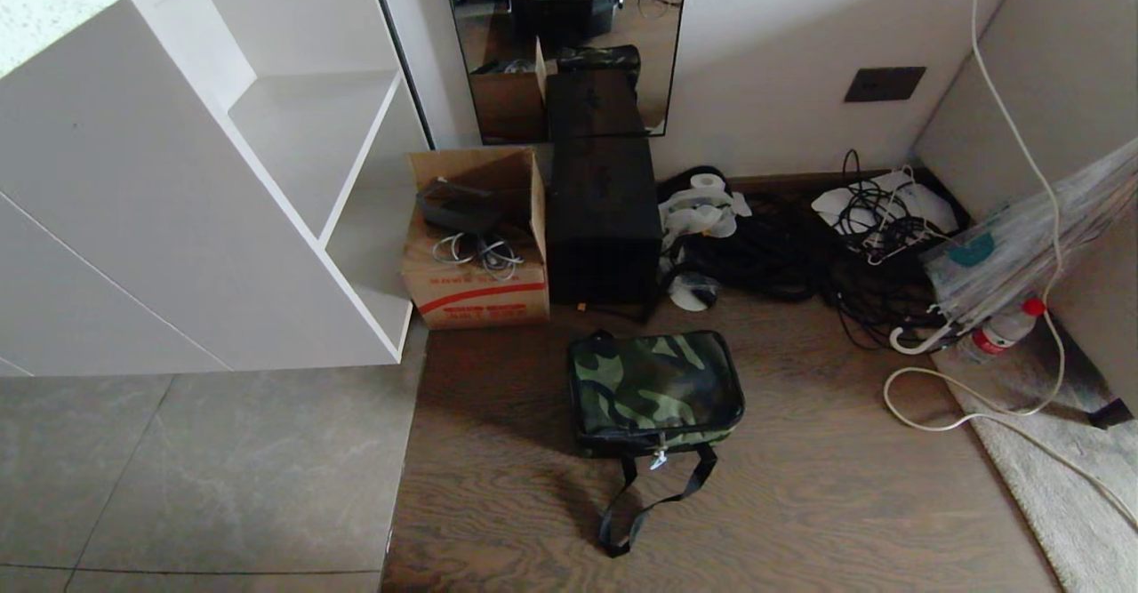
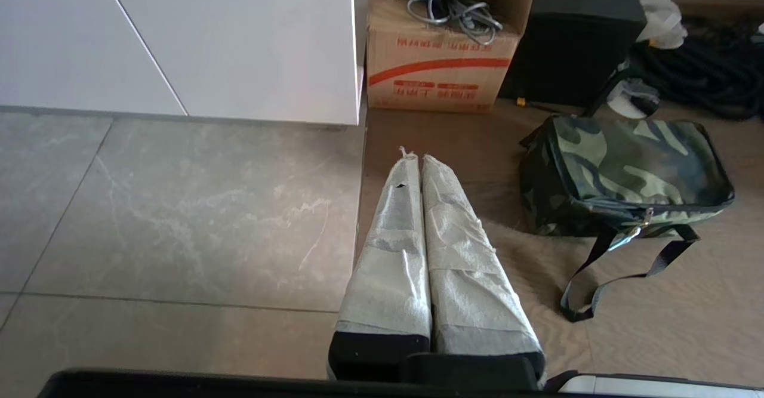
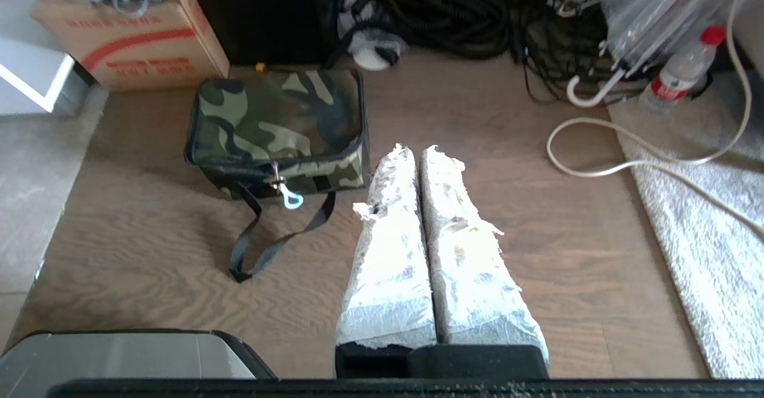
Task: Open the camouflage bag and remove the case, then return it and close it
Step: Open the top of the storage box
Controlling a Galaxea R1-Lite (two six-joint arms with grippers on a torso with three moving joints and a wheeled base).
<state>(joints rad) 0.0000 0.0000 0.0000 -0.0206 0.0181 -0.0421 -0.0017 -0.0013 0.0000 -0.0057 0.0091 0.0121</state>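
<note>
With nothing started yet, status as I read it:
bag: camouflage bag (image 1: pixel 655 390) sits lower centre of the head frame on the wood floor (image 1: pixel 800 504), zipped, white zip pull (image 1: pixel 658 460) and strap (image 1: pixel 653 504) on the side facing me, handy for a front approach.
case: not visible; I'd guess inside the bag.
left gripper (image 2: pixel 416 158): jaws closed, empty, hanging over the floor beside the bag, apart from it.
right gripper (image 3: pixel 416 151): jaws closed, empty, hanging well above the floor off the bag's other end, apart from it.
clutter: cardboard box (image 1: pixel 476 260) and black box (image 1: pixel 603 220) behind the bag, upper centre, near it but apart.
next: I'd open the jaws first, then go for the pull.
</note>
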